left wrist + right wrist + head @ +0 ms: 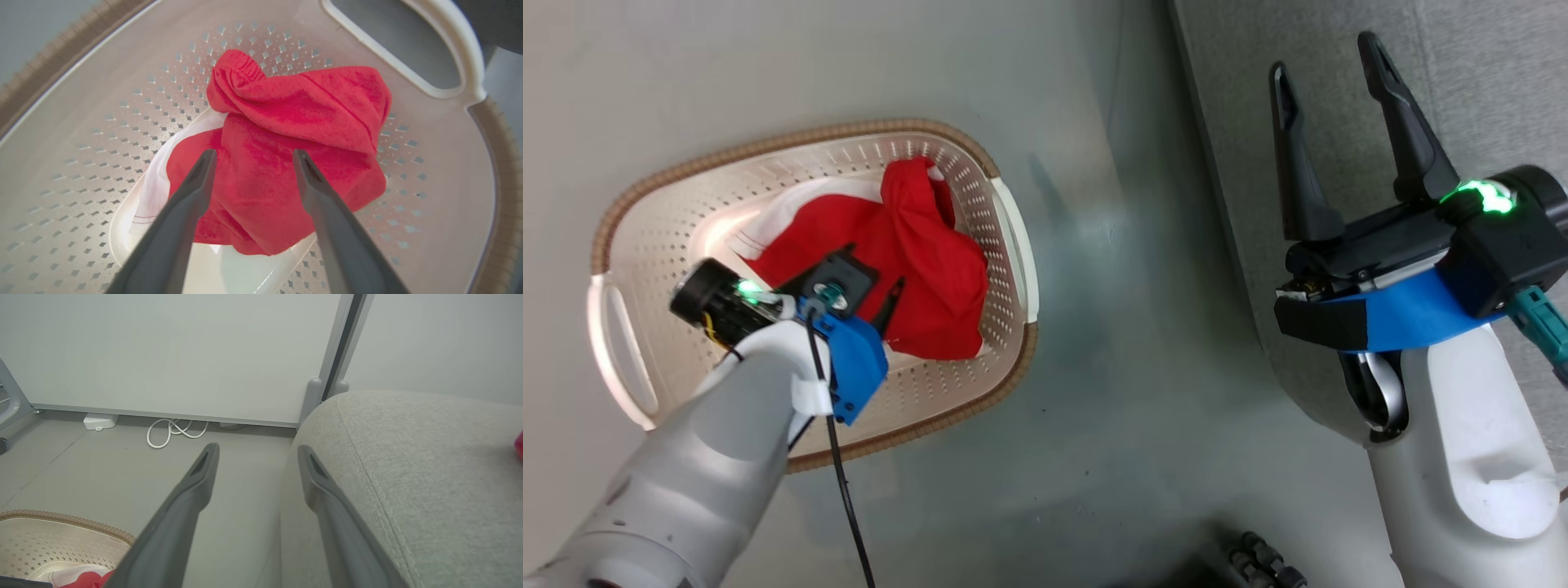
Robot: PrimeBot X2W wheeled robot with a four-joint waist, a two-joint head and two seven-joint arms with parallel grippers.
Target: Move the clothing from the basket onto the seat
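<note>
My left hand (pixel 253 157), spread open, hangs over the clothing (pixel 302 106) heaped inside the basket (pixel 102 134).
Soft, light, limp cloth — I'd pinch the raised fold nearest the basket's wall — likely to bunch, not slip.

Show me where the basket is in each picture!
Head view: the basket sits at the left middle, on the floor.
Left wrist view: seen from inside, the basket curves around the middle, with its handle at the upper right.
Right wrist view: a bit of the basket peeks in at the lower left corner.
Shared landmark: the red clothing lying inside it, seen in all three.
</note>
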